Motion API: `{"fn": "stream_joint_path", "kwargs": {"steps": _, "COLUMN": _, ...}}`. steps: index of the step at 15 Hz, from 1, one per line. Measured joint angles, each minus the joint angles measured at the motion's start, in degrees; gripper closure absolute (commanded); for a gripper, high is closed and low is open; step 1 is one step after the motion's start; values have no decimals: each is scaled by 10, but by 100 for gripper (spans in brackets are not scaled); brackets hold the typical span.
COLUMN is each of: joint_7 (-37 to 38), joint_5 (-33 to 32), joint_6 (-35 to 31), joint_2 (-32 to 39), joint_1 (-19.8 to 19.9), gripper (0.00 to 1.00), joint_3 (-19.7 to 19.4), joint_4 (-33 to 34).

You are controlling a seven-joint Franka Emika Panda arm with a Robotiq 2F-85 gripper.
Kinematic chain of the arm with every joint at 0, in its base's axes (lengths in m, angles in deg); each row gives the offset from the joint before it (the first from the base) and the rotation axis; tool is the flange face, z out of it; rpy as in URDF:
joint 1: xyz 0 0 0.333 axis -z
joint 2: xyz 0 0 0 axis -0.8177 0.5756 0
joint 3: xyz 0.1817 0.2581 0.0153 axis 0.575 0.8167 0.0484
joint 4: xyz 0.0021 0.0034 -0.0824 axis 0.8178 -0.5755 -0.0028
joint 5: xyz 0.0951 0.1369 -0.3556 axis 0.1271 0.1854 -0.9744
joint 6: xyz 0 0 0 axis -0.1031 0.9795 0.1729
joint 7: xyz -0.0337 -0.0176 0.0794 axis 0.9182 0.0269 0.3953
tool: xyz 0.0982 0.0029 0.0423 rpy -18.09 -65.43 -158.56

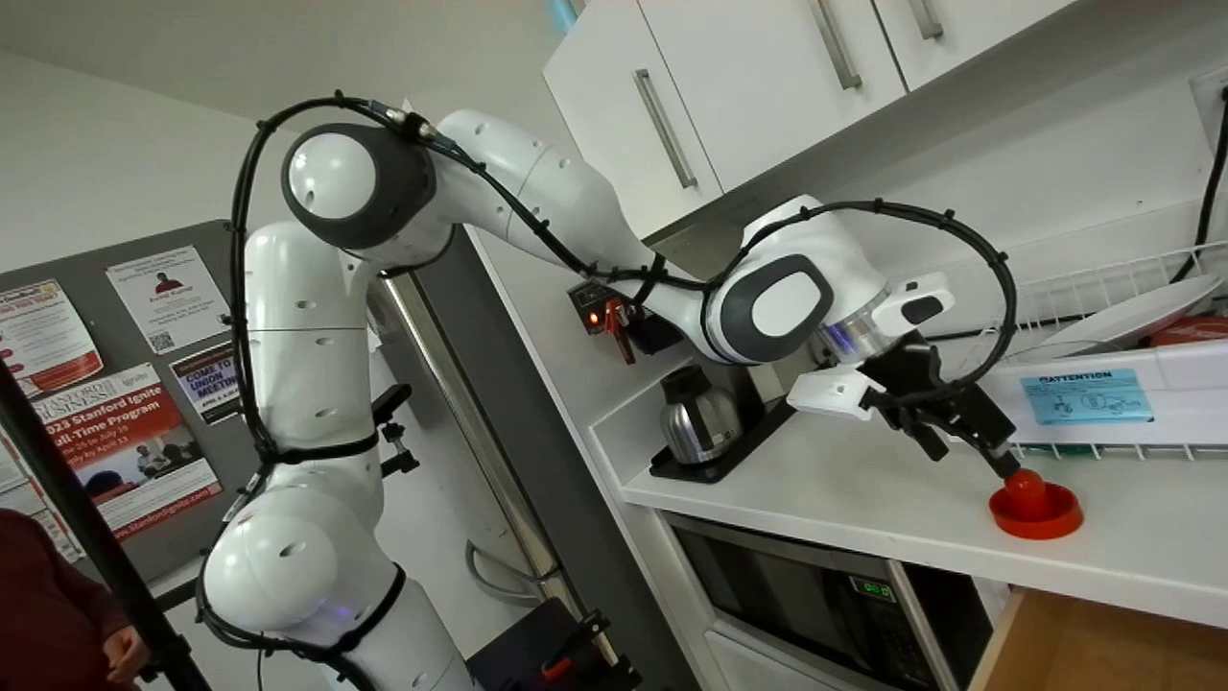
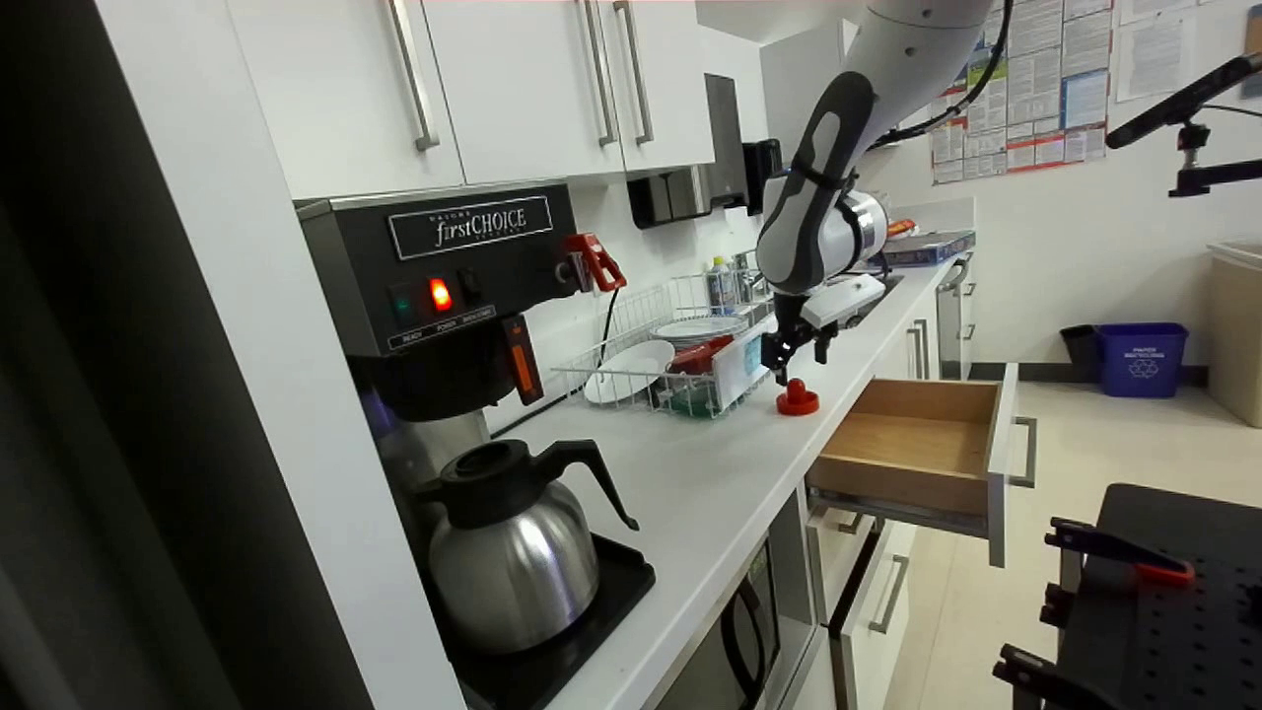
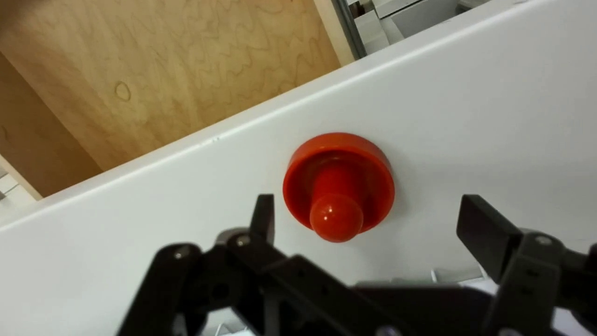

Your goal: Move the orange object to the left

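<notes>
We see the glossy red-orange disc [image 3: 339, 186] with a raised rim and ball-topped knob [image 3: 336, 218] standing upright on the smooth white countertop [image 2: 680, 463], near the pulled-out pale wooden drawer [image 2: 912, 439]. Just above it hangs our black two-fingered gripper [image 3: 368, 200], its fingers spread apart, and in the wrist view we find the knob showing between them.

Red-orange object [image 3: 339, 184], black hand [image 3: 367, 210], grained tan drawer [image 3: 200, 60]
</notes>
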Motion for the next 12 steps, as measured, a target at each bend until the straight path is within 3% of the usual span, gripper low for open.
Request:
{"fn": "stream_joint_path", "kwargs": {"steps": 4, "joint_7": 1, "joint_5": 3, "joint_6": -8, "joint_2": 42, "joint_1": 11, "gripper": 0, "joint_3": 0, "joint_4": 35}}
{"fn": "stream_joint_path", "kwargs": {"steps": 5, "joint_7": 1, "joint_5": 5, "joint_6": -8, "joint_2": 51, "joint_1": 14, "gripper": 5, "joint_3": 0, "joint_4": 45}}
{"fn": "stream_joint_path", "kwargs": {"steps": 6, "joint_7": 1, "joint_5": 8, "joint_6": -8, "joint_2": 60, "joint_1": 18, "gripper": 26, "joint_3": 0, "joint_4": 55}}
{"fn": "stream_joint_path", "kwargs": {"steps": 8, "joint_7": 1, "joint_5": 14, "joint_6": -8, "joint_2": 75, "joint_1": 27, "gripper": 31, "joint_3": 4, "joint_4": 72}}
{"fn": "stream_joint_path", "kwargs": {"steps": 12, "joint_7": 1, "joint_5": 17, "joint_6": -7, "joint_2": 97, "joint_1": 36, "gripper": 62, "joint_3": 8, "joint_4": 97}}
